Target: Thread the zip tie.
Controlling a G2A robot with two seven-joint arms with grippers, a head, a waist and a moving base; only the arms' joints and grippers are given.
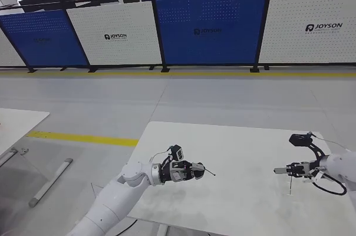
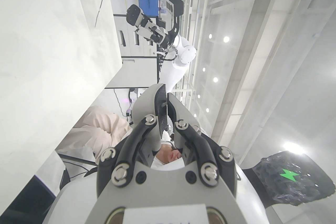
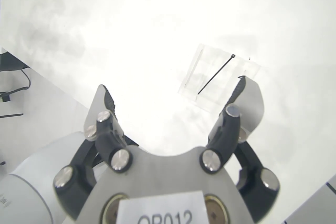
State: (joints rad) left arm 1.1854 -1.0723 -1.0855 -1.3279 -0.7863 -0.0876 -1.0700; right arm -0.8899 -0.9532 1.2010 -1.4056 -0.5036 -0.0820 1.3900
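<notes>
On the table by my right gripper (image 3: pixel 173 83), fingers spread wide, the loose zip tie (image 3: pixel 215 74) lies flat on a clear plate (image 3: pixel 195 72). Its long axis runs near-to-far across the table (image 1: pixel 237 147). Left gripper (image 1: pixel 197 171) is clamped on the held zip tie (image 1: pixel 208 173), free end pointing at the right arm. I'd expect both ties to be light, springy and slick. I'd pinch the loose one near its blocky head.
</notes>
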